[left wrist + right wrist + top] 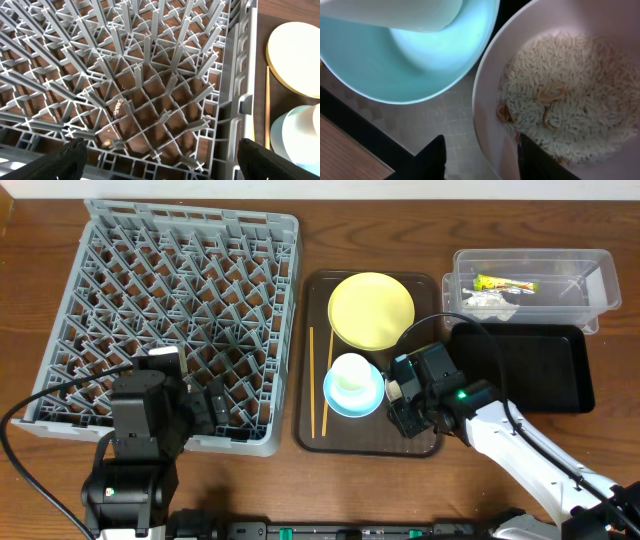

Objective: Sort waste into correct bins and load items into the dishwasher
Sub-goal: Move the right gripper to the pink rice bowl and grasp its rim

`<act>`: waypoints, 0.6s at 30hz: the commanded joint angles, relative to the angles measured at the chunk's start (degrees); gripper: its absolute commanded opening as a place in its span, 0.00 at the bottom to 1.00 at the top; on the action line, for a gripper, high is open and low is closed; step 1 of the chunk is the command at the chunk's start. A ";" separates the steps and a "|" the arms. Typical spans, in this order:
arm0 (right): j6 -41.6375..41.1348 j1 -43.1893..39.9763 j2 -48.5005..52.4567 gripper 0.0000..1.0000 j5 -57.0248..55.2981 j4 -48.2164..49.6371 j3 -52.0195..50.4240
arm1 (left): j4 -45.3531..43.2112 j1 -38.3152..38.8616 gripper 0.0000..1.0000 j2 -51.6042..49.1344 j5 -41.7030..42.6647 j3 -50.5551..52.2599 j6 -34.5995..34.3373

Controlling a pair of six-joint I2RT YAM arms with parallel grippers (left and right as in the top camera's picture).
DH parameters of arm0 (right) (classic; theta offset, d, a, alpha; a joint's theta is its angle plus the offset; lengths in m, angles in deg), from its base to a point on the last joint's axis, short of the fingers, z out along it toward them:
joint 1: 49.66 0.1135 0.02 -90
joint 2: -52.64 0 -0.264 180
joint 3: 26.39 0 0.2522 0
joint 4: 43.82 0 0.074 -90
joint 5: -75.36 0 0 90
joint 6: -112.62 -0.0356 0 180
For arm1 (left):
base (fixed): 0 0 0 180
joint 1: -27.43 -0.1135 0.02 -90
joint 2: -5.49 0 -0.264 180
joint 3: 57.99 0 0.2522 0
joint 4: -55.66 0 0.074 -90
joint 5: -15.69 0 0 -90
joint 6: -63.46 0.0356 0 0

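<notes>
Bowl pickup, seen as the grasp is set. The right gripper (482, 161) sits spread astride the near rim of the white bowl (600, 17), one finger outside the wall and one inside, not yet pressed together. The bowl stands on the brown serving tray (312, 300), just beside the blue saucer (395, 65) that carries the white cup (395, 12). Rice scraps (570, 95) cover its floor.

Judged best practice: pinch the rim firmly, lift straight and level so nothing spills, and draw away from the saucer before turning. The scraps probably belong in the black tray (530, 370), since the clear tub (600, 290) already holds the wrapper (505, 283) and the tissue (490, 302). Tip only once well over the bin.

The left gripper (170, 160) hangs wide open and holds nothing, above the near right corner of the dish rack (170, 320).

Count:
- Dishes: one bowl, one saucer, one cup, one yellow plate (371, 310), two chopsticks (318, 380).
- Waste: one wrapper, one tissue, one heap of scraps.
- Containers: two bins, one rack, one serving tray.

No dish shows in the rack.
</notes>
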 commanded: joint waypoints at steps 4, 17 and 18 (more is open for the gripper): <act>0.44 0.55 0.79 0.37 -0.42 0.20 -0.90 | 0.07 0.22 0.96 0.09 0.37 -1.09 -0.26; 0.63 0.55 3.98 0.12 -2.38 0.66 -0.87 | 0.04 0.22 0.96 0.09 0.37 -1.09 -0.26; 0.61 0.55 3.98 0.08 -2.36 0.85 -0.87 | 0.04 0.22 0.96 0.11 0.37 -1.09 -0.26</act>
